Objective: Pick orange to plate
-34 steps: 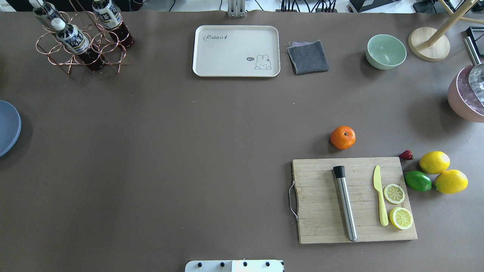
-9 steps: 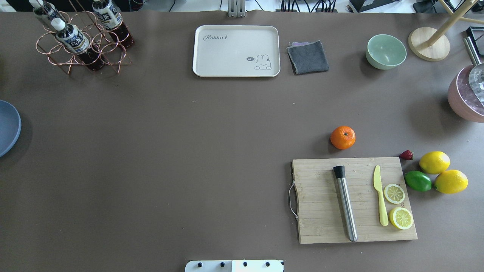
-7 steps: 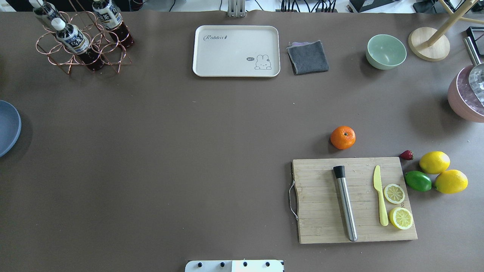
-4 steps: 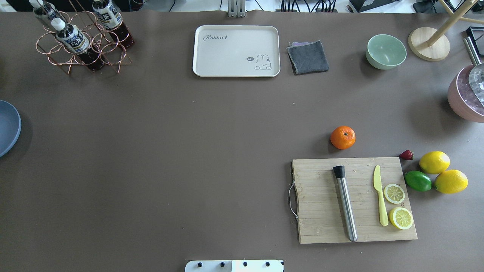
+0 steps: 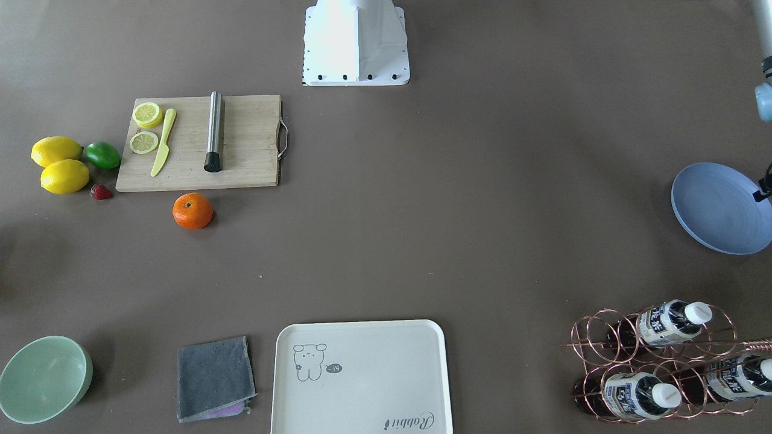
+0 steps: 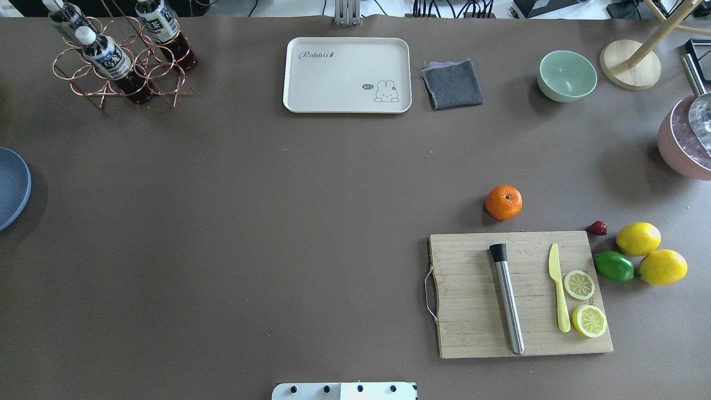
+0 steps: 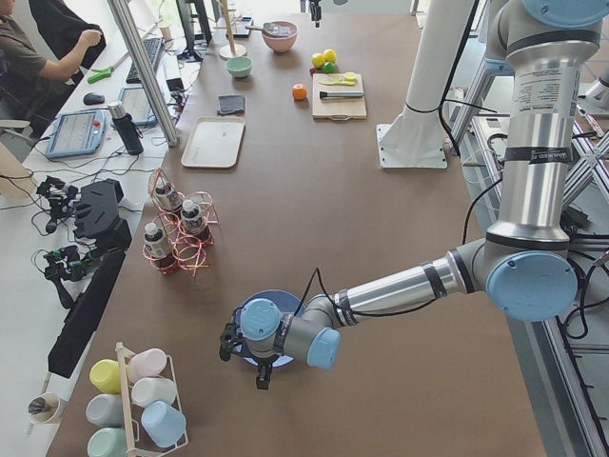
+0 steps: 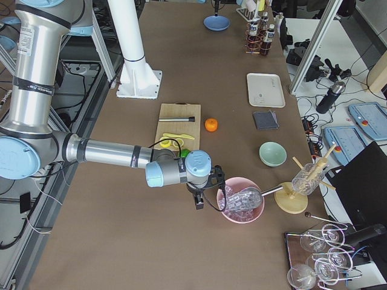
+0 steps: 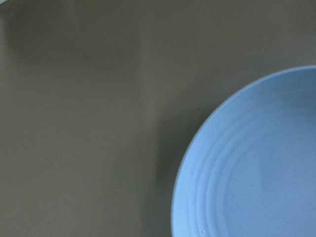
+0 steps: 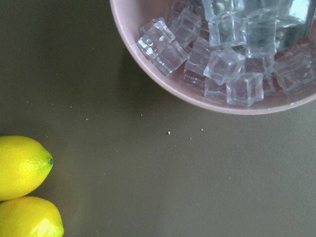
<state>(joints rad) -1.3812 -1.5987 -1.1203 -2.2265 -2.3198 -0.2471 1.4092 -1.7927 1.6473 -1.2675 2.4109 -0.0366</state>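
Note:
The orange (image 6: pixel 504 202) sits on the brown table just beyond the cutting board (image 6: pixel 477 294), also seen in the front view (image 5: pixel 192 211) and far off in the left side view (image 7: pixel 299 91). The pale blue plate (image 5: pixel 718 208) lies at the table's left end, cut by the overhead frame edge (image 6: pixel 8 186). My left gripper (image 7: pixel 245 354) hovers over the plate's near rim; its camera sees the plate (image 9: pixel 252 168) and no fingers, but the gripper is open. My right gripper (image 8: pixel 201 199) hangs between the lemons and the ice bowl, open.
Two lemons (image 6: pixel 637 239), a lime (image 6: pixel 614 266) and a strawberry (image 6: pixel 597 228) lie right of the board. A pink bowl of ice cubes (image 10: pixel 163 74) stands at the right edge. The far side holds a cream tray (image 6: pixel 347 75), grey cloth (image 6: pixel 452 83), mint bowl (image 6: pixel 566 75) and bottle rack (image 6: pixel 119 58).

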